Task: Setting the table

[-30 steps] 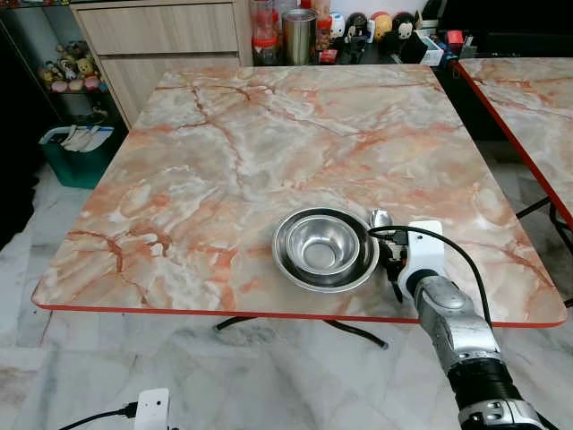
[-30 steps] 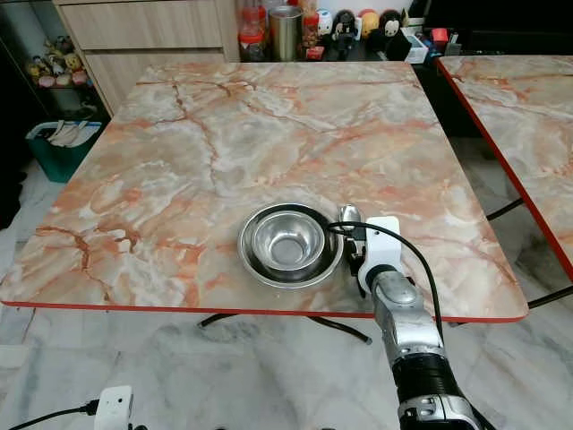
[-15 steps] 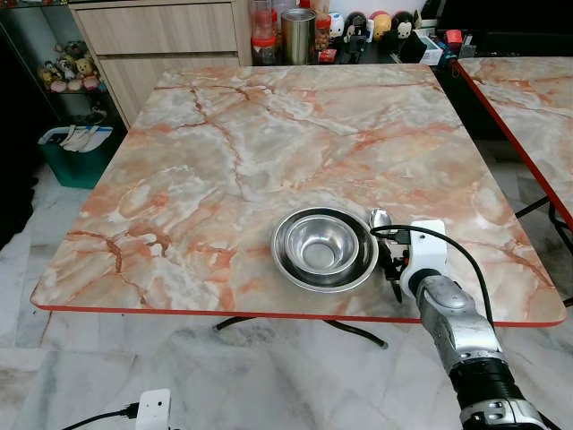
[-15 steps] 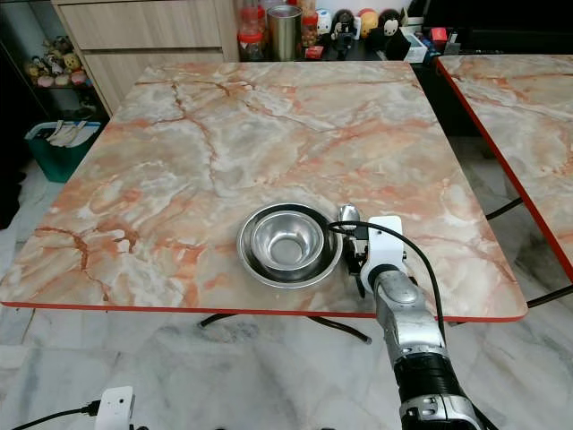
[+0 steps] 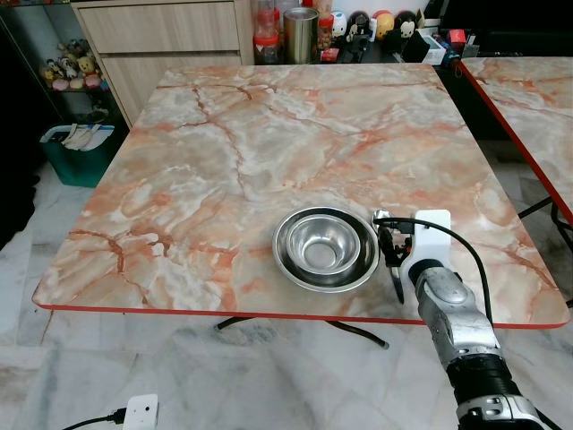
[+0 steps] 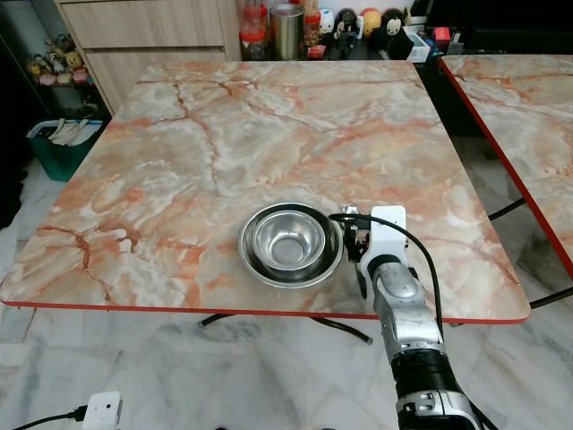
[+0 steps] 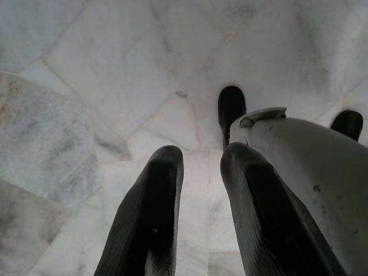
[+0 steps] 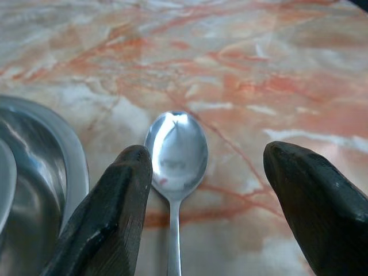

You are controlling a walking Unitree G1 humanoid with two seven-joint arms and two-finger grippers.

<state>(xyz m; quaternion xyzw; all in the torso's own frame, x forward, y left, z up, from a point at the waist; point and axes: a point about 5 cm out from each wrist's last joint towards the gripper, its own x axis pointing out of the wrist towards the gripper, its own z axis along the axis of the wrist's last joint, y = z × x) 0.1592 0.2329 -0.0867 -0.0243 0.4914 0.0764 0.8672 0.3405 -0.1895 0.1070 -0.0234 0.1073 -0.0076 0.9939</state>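
1. Spoon (image 8: 175, 150): lies flat on the marble worktop (image 5: 269, 152), bowl side up, in the lower right of the head views, just beside the right rim of the steel dishes. Its bowl end points toward the far side of the worktop; the handle runs back under the right claw.
2. Steel bowl (image 5: 325, 242): sits inside a wider steel plate (image 5: 285, 262), both upright, centre-right in the lower half of the left eye view, near the worktop's near edge.
3. Right claw (image 8: 230, 190): spread wide, holding nothing. In the right wrist view one black finger stands on each side of the spoon bowl. Contact with the spoon cannot be told. The finger (image 8: 115, 207) nearer the plate overlaps the plate rim in that view.
4. Right arm: silver forearm with a white wrist block (image 5: 428, 235) and a black cable, reaching in from the lower right of the left eye view over the worktop's red edge.
5. Left claw (image 7: 198, 172): points down at pale marble floor (image 7: 86, 86); fingers a narrow gap apart, nothing between them. A grey leg and two dark feet of the robot show beside it.
6. Surroundings: second marble worktop (image 5: 528, 98) at the right edge; wooden drawers (image 5: 157, 31) and a shelf with jars and figurines (image 5: 358, 22) along the top; green bin (image 5: 76, 152) at the left; white wrist block of the left arm, lower left.
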